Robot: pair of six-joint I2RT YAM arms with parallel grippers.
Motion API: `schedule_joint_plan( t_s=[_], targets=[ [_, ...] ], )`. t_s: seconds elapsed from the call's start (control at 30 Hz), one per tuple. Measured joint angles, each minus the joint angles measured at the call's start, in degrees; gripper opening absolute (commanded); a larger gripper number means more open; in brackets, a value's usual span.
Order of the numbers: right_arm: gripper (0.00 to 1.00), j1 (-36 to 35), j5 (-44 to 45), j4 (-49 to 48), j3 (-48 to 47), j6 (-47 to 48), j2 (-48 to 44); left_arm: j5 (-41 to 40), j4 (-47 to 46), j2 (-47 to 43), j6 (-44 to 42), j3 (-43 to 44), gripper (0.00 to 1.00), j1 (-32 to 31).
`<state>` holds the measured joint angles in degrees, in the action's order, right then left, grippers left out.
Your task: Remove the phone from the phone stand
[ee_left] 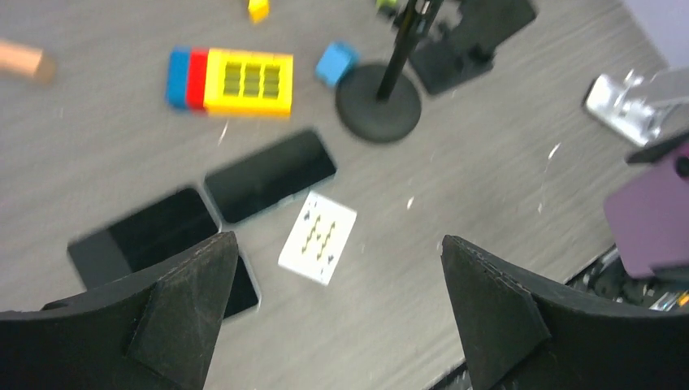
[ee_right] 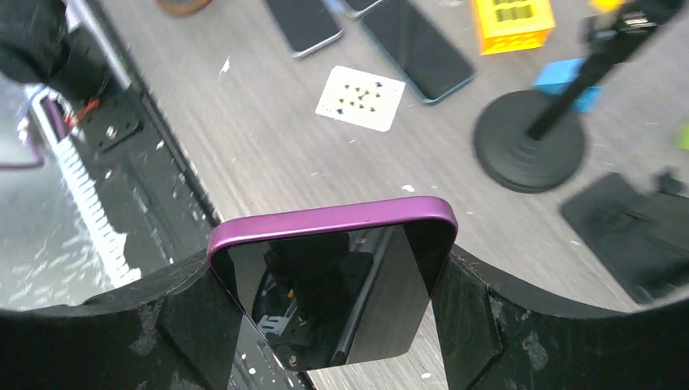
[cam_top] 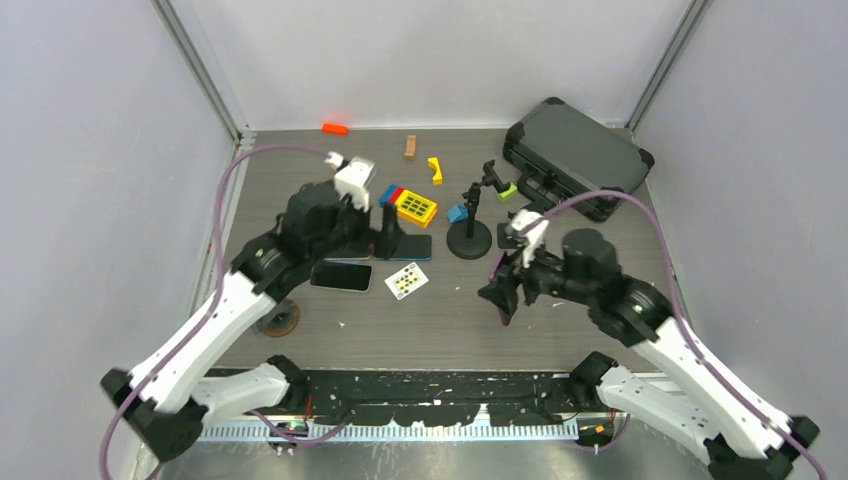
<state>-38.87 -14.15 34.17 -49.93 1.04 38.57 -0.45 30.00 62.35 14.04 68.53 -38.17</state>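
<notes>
Your count: four phones (cam_top: pixel 340 276), three flat on the counter (cam_top: pixel 440 320) and one purple-cased phone (ee_right: pixel 333 244) in the right gripper (ee_right: pixel 329 305); two black stands (cam_top: pixel 468 240); one playing card (cam_top: pixel 406 281); one black case (cam_top: pixel 575 150); six small loose blocks (cam_top: pixel 335 128); one yellow brick (cam_top: pixel 415 207).

The purple-rimmed phone (ee_right: pixel 329 280) had black glass; the wood-grain surface (cam_top: pixel 440 320) was grey; a white paper card (cam_top: pixel 406 280) bore dark pips, a yellow plastic block (cam_top: pixel 415 207) dark squares.
</notes>
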Motion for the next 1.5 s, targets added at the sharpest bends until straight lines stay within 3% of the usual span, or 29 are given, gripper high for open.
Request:
schedule_joint_plan(
  t_s=[0.17, 0.33, 0.5, 0.73, 1.5],
  targets=[
    [0.07, -0.76, -10.49, -6.27, 2.23, 4.55, 11.96, -4.46, 9.11, -14.58, 1.55, -8.39, 1.0, 0.0],
    [0.07, -6.73, -13.16, -5.9, -4.83, 14.03, 29.33, -8.55, 12.5, -25.53, 2.64, -12.68, 1.0, 0.0],
    [0.07, -10.78, -12.85, -4.11, -13.51, 22.84, 44.13, -12.92, 13.9, -30.99, 4.02, -16.33, 1.0, 0.0],
    [0.06, -10.88, -9.03, -4.33, -21.7, 28.2, 60.46, -18.4, 16.13, -34.38, 5.11, -17.22, 1.0, 0.0],
    [0.12, -14.47, 1.03, -12.24, -28.74, 30.75, 76.41, -27.21, 22.71, -42.88, 5.57, -16.92, 1.0, 0.0]
  ],
)
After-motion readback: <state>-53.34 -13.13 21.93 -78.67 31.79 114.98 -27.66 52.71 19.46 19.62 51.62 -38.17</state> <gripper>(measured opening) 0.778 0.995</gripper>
